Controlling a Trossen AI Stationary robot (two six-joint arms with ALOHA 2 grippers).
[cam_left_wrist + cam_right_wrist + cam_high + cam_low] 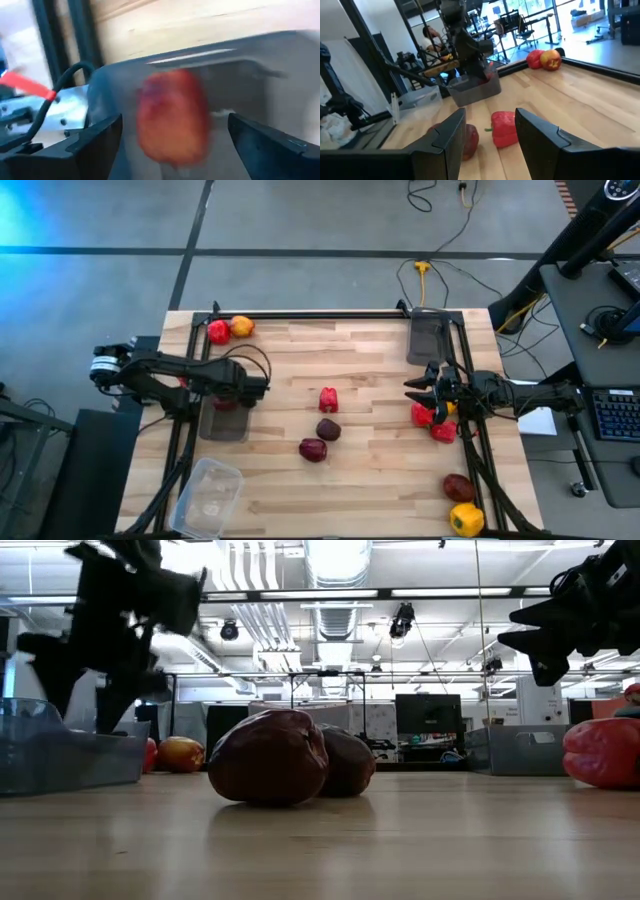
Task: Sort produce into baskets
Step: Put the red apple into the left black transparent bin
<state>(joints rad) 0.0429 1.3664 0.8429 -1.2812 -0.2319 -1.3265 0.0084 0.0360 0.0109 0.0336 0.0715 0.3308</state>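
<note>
1. No brand, label or writing can be read anywhere.
2. The left gripper hangs over the dark grey rectangular tray at the table's left side, fingers apart, a blurred red-orange toy fruit showing between them.
3. The right gripper, fingers spread, hovers near the red toy peppers at the right edge.
4. A red toy pepper and two dark maroon round fruits lie mid-table.

Three produce pieces cluster at the surface's middle. Two more sit in its far left corner, two in the near right corner. One tray lies by the left edge, another at the far right, the tub near left.
</note>
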